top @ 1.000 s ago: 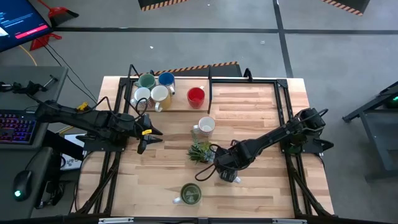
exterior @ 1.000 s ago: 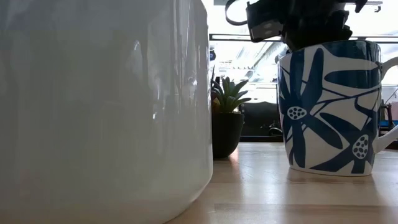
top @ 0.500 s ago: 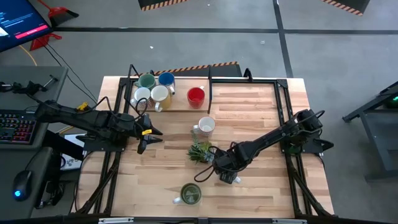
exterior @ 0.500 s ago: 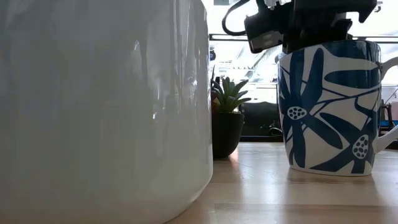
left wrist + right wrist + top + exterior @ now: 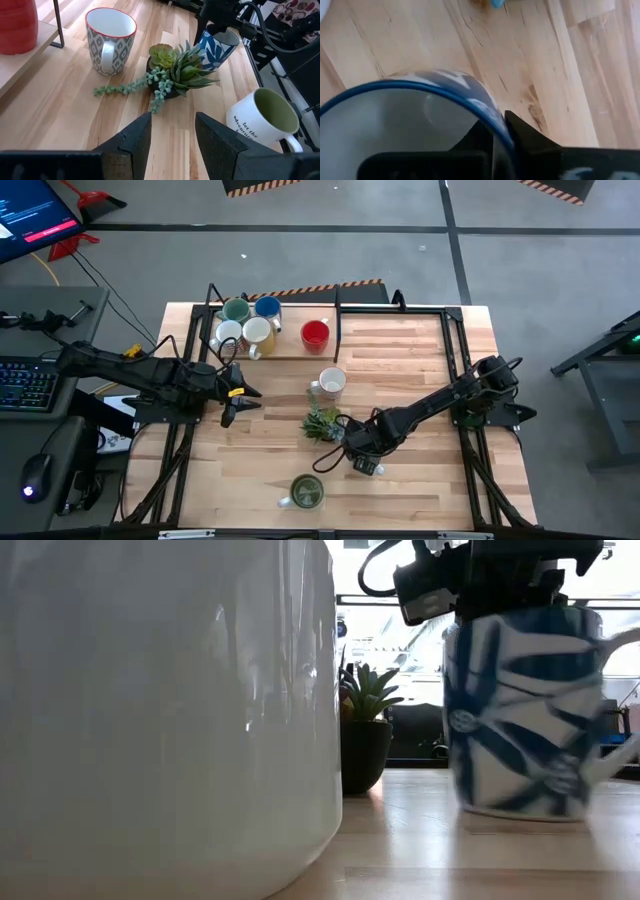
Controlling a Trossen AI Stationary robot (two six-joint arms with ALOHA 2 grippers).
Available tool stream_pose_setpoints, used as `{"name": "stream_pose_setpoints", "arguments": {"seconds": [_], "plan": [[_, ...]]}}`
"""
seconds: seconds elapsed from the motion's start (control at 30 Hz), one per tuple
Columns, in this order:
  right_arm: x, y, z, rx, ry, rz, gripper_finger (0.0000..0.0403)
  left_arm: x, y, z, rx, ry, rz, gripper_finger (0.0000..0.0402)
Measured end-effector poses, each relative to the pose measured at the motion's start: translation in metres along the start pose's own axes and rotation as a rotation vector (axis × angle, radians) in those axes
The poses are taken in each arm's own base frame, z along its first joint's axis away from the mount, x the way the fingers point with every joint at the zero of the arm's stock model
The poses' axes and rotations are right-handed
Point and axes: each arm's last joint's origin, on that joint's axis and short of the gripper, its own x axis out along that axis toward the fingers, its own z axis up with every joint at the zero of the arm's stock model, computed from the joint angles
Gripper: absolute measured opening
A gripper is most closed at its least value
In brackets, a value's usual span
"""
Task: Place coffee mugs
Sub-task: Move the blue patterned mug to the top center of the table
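Observation:
My right gripper (image 5: 362, 458) is shut on a white mug with blue flowers (image 5: 525, 710), which stands just right of the small green plant (image 5: 322, 423) at mid-table. My left gripper (image 5: 252, 398) hangs open above the table's left part, holding nothing. A grey-patterned mug (image 5: 331, 382) stands beyond the plant. A white mug with an olive inside (image 5: 306, 492) stands near the front edge. Teal (image 5: 235, 310), blue (image 5: 267, 307), white (image 5: 228, 332), cream (image 5: 257, 332) and red (image 5: 315, 333) mugs stand on a low shelf at the far left. My right gripper pinches the flowered mug's wall at the rim (image 5: 490, 117), one finger inside the mug and one outside. The fingers come from above, pointing down. The mug stands upright with its base on the table (image 5: 520, 812).
The low wooden shelf (image 5: 290, 352) with its black frame lies along the far left of the table. The plant's trailing stems (image 5: 125, 89) spread over the boards between the patterned mug and the flowered one. Bare boards (image 5: 400, 350) fill the far right.
The flowered mug has stirred under my right gripper: in the low view it is now blurred and its pattern has shifted sideways, while its base stays on the table.

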Motion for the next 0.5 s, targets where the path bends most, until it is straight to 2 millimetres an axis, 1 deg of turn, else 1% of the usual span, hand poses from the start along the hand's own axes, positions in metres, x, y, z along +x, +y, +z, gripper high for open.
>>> {"name": "stream_pose_setpoints", "arguments": {"seconds": [0.33, 0.5], "plan": [[-0.002, 0.002, 0.000, 0.007, 0.021, 0.024, 0.0002, 0.000, 0.000, 0.000, 0.000, 0.000, 0.000, 0.0142], [-0.013, 0.004, 0.005, 0.006, 0.002, 0.011, 0.0001, 0.000, 0.000, 0.000, 0.001, 0.000, 0.000, 0.0142]]}}
